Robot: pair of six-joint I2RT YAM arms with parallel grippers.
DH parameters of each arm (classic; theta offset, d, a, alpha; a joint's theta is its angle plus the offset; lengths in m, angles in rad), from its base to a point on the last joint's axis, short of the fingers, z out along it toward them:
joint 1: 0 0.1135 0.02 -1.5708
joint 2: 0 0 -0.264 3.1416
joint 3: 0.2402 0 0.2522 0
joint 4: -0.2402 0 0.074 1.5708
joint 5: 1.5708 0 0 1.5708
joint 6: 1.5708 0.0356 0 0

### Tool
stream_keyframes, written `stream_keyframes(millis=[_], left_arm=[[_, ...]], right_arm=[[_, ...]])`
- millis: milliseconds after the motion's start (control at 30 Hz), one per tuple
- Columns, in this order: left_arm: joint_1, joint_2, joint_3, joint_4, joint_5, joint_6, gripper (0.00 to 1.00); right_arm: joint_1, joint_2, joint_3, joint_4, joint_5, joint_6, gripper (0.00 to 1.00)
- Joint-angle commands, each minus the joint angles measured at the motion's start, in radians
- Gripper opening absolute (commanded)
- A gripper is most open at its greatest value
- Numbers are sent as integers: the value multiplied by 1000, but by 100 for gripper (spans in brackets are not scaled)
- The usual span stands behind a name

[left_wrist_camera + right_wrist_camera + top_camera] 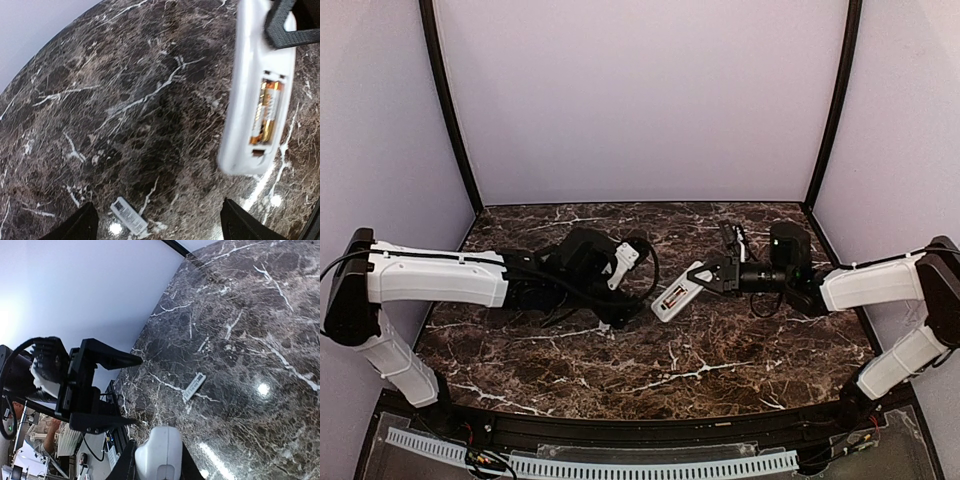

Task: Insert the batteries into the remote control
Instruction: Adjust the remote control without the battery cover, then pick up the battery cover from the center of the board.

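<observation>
Over the worktop (720, 370), right end effector (713, 277) grips remote (676, 294); left end effector (157, 204), released, should pinch the probable battery (129, 216) cover squarely.

A small flat white piece (129, 216) lies on the dark marble table (100, 125)

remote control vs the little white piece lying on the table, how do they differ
The remote control is gripped by the right claw; the small white piece lies flat on the marble table, untouched. The remote control is much the bigger of the two. Its back shows an open bay with a gold battery; the small white piece shows only dark printed lines. Both are white and oblong.
</observation>
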Motion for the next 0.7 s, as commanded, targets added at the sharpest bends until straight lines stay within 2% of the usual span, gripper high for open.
stream_keyframes(millis=[0, 200, 467, 667], left_arm=[[60, -51, 11, -206, -5, -76, 85], [110, -16, 14, -341, -9, -229, 85], [135, 109, 30, -340, -20, -360, 82], [136, 177, 56, -327, -6, -391, 77]], right_arm=[[-41, -33, -34, -23, -18, -27, 0], [-86, -46, -62, -20, -24, -42, 0], [-113, -44, -78, -13, -46, -44, 0], [-122, -50, -80, -20, -49, -50, 0]])
